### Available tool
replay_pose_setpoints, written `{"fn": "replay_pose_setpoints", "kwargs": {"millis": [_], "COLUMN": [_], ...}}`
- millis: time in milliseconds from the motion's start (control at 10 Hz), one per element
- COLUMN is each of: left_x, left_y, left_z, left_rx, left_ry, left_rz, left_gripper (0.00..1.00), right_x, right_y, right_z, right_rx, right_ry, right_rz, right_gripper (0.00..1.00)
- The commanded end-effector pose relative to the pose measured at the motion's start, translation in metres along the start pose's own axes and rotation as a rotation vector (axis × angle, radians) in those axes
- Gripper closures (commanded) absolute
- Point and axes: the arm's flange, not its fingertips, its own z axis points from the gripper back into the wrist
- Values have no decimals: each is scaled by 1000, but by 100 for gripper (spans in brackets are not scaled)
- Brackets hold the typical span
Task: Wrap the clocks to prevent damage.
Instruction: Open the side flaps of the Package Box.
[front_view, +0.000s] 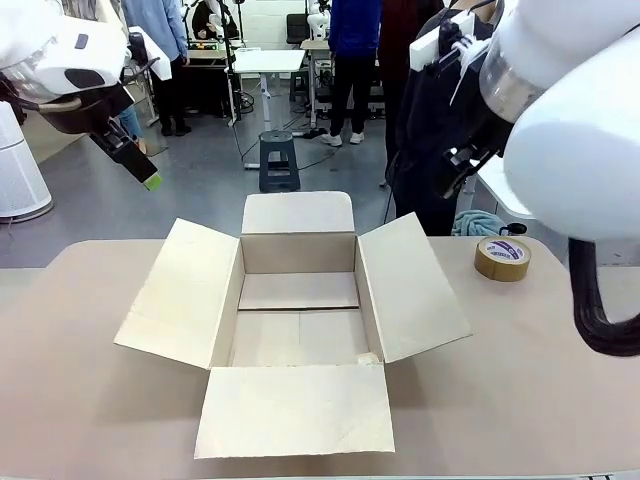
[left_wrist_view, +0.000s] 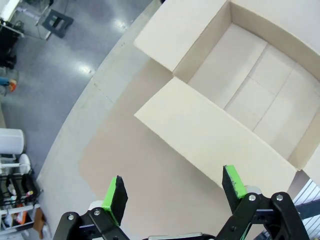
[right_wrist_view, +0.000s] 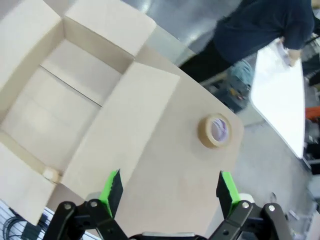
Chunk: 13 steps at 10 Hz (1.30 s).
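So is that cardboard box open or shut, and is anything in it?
Open and empty: the cardboard box has all four flaps spread outward, and its floor looks bare.

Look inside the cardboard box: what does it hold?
The cardboard box holds only its bare bottom flaps and a small tan scrap in one corner. The front view hides its near inner wall.

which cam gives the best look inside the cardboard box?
Front view: the cardboard box sits whole in frame, all four flaps spread, the whole floor visible. The left wrist view looks steeply into the box but crops its right side; the right wrist view crops its left.
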Motion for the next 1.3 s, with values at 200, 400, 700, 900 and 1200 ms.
{"fn": "replay_pose_setpoints", "kwargs": {"millis": [200, 400, 700, 900, 1200], "left_x": [5, -14, -72, -91, -102], "left_y": [67, 96, 140, 159, 157], "left_z": [14, 20, 33, 41, 45], "left_rx": [-373, -487, -555, -573, -548], "left_ry": [-210, -343, -568, -660, -612], "left_rz": [-33, -50, -41, -44, -112], "left_gripper": [0, 0, 0, 0, 0], "right_x": [-10, -33, -90, -115, -125], "right_y": [-92, -120, -145, -154, -165], "right_z": [-1, -1, 8, 12, 14], "right_rx": [411, 466, 522, 543, 518], "right_ry": [-258, -340, -470, -580, -541], "right_rz": [-99, -122, -54, 1, -51], "right_gripper": [0, 0, 0, 0, 0]}}
